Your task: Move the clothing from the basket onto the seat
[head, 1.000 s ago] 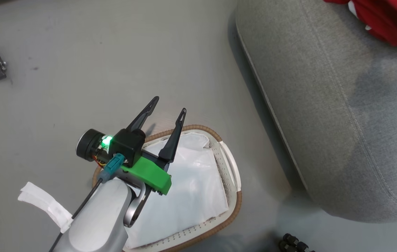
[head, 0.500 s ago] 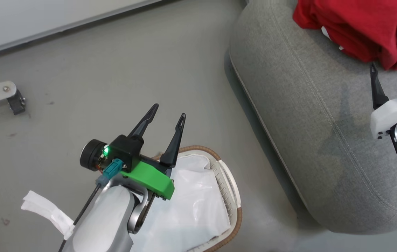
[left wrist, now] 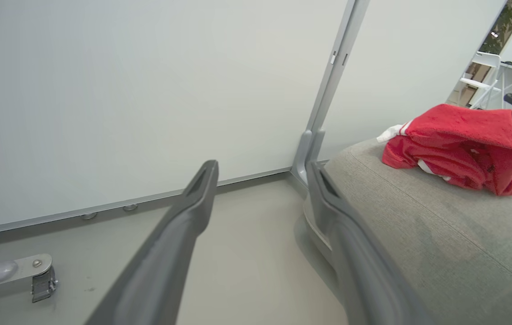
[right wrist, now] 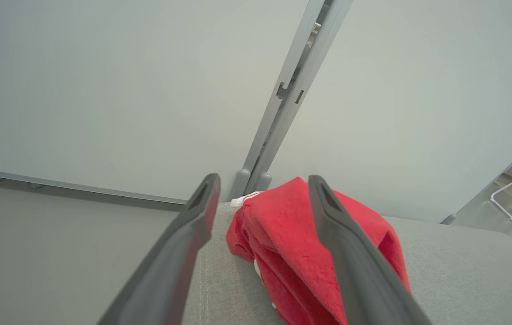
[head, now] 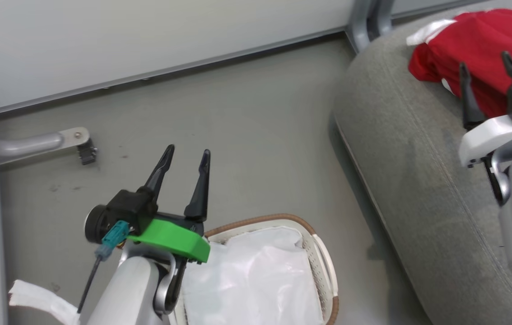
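Red clothing (head: pixel 477 36) sits on the seat (head: pixel 400 149); left tool (head: pixel 188 150), right tool (head: pixel 484 60) spread.

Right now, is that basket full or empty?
Seems empty: the basket holds just its white liner; its near end is out of frame.

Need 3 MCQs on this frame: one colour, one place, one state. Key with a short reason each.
1. What colour is the rim of the basket?
A brown
B blue
C black

2. Where does the clothing lie?
A in the basket
B on the seat
C on the floor

3. What state is the left gripper in?
A shut on the clothing
B shut on the basket's rim
C open and empty

Key:
1 A: a brown woven band runs round the basket's top edge.
2 B: the clothing rests on top of the seat, away from the basket.
3 C: its jaws stand apart with nothing between them.
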